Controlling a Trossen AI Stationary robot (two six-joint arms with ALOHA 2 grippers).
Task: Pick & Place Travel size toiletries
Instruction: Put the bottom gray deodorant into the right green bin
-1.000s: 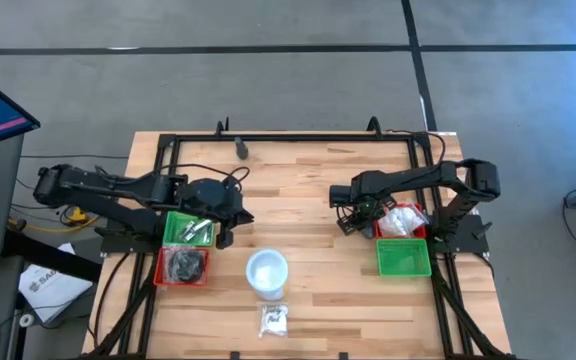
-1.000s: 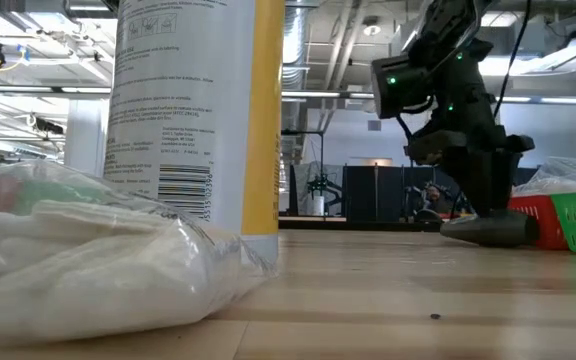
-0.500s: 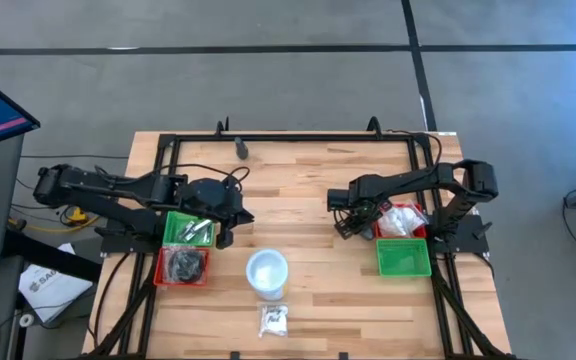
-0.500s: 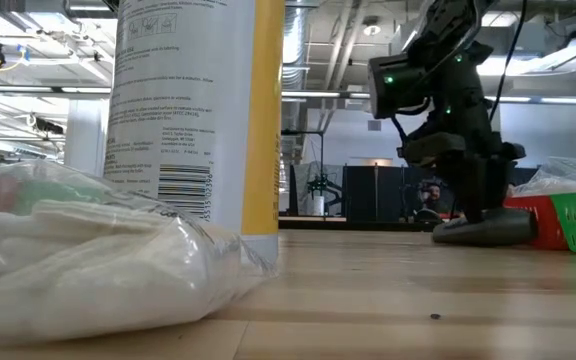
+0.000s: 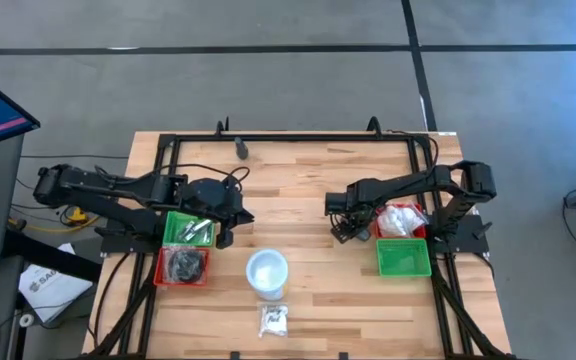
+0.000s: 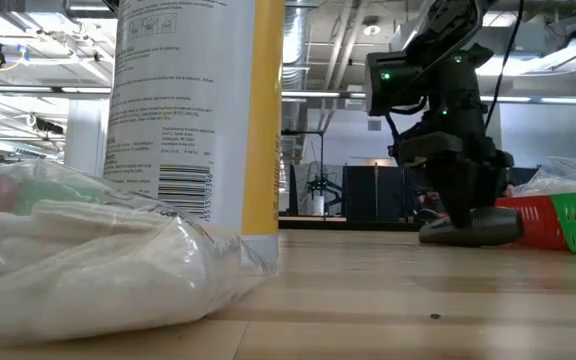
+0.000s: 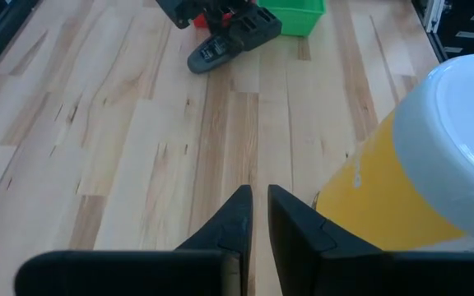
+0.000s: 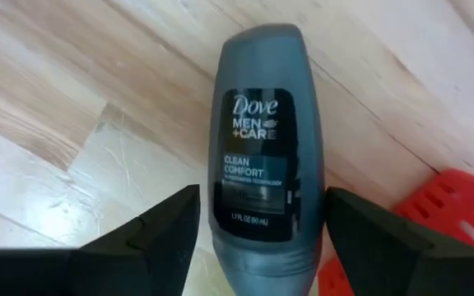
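While much of the low view is blocked by a tall white and yellow bottle (image 6: 193, 115) and a clear bag (image 6: 98, 255), these details show:
Hidden: bag contents hard to make out; bottle top cut off.
Right gripper (image 8: 257, 226): open, its fingers either side of a dark grey Dove roll-on (image 8: 259, 140) lying on the bench (image 5: 298, 200), just beside the right red tray (image 5: 400, 222).
Left gripper (image 7: 254, 215): fingers nearly closed, holding nothing, by the left green tray (image 5: 189, 229).
Right red tray: clear-wrapped white pieces.
Right green tray (image 5: 403, 258): looks bare.
Left green tray: silvery sticks.
Left red tray (image 5: 183, 265): dark items.
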